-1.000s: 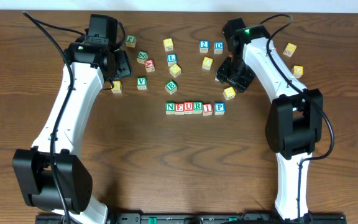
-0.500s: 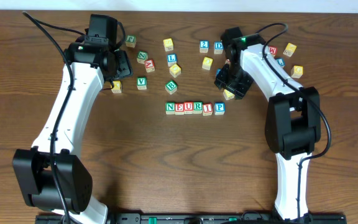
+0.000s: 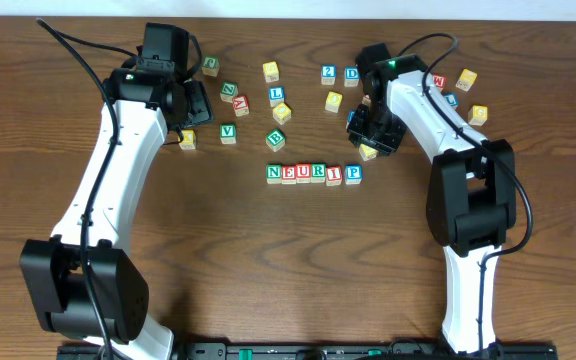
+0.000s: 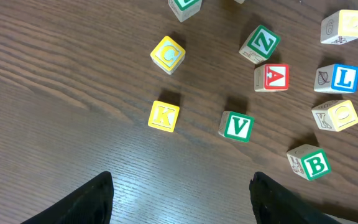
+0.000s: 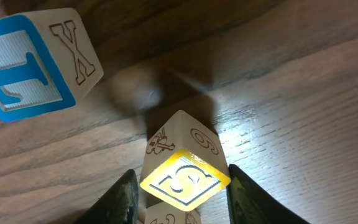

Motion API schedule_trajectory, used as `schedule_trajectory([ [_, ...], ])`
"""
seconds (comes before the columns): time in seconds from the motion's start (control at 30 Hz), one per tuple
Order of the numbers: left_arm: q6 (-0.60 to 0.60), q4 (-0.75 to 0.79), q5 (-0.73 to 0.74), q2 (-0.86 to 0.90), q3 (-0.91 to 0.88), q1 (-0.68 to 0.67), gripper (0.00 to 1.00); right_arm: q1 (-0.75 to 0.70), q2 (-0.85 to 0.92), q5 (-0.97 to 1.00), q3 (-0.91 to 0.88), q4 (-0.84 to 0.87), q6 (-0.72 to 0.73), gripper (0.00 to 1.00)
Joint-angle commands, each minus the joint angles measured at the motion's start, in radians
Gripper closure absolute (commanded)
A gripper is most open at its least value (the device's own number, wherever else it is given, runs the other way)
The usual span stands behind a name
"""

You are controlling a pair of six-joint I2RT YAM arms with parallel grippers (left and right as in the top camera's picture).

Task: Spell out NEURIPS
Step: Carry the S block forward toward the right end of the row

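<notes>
**Overhead and wrist views.** Six letter cubes form the row N-E-U-R-I-P (image 3: pixel 304 172) at the centre of the table (image 3: pixel 288 260). The yellow-faced cube (image 5: pixel 182 177) lies at 1 o'clock from the P cube (image 3: pixel 353 173), flanked closely by the fingers (image 5: pixel 120 196) of the right pincer (image 3: pixel 369 146). Whether they clench it cannot be told. The left pincer (image 4: pixel 182 186), released and empty, hovers at 10 o'clock above scattered cubes (image 4: pixel 238 126).

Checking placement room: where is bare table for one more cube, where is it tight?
Free: bare wood right of the blue-lettered wooden P cube, up to the right arm; also the wide stretch below the row. Crowded: above it, around the green-lettered B cube.
</notes>
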Motion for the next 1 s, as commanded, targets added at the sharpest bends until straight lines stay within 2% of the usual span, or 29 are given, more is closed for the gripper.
schedule_trajectory([
  [0.0,0.013,-0.002,0.002,0.012,0.013,0.004,0.31,0.008,0.011,0.002,-0.004,-0.001,-0.070,0.60],
  [0.4,0.013,-0.002,0.002,0.012,0.013,0.004,0.31,0.008,0.011,0.002,-0.004,-0.012,-0.327,0.68],
  [0.57,0.013,-0.002,0.002,0.012,0.013,0.004,0.31,0.008,0.011,0.003,-0.004,-0.020,-0.429,0.68],
  [0.8,0.013,-0.002,0.002,0.012,0.013,0.004,0.31,0.008,0.011,0.024,-0.004,-0.045,-0.643,0.66],
  [0.9,0.013,-0.002,0.002,0.012,0.013,0.004,0.30,0.008,0.011,0.026,-0.004,-0.073,-0.812,0.59],
  [0.97,0.013,-0.002,0.002,0.012,0.013,0.004,0.31,0.007,0.011,0.044,-0.004,-0.088,-0.875,0.56],
])
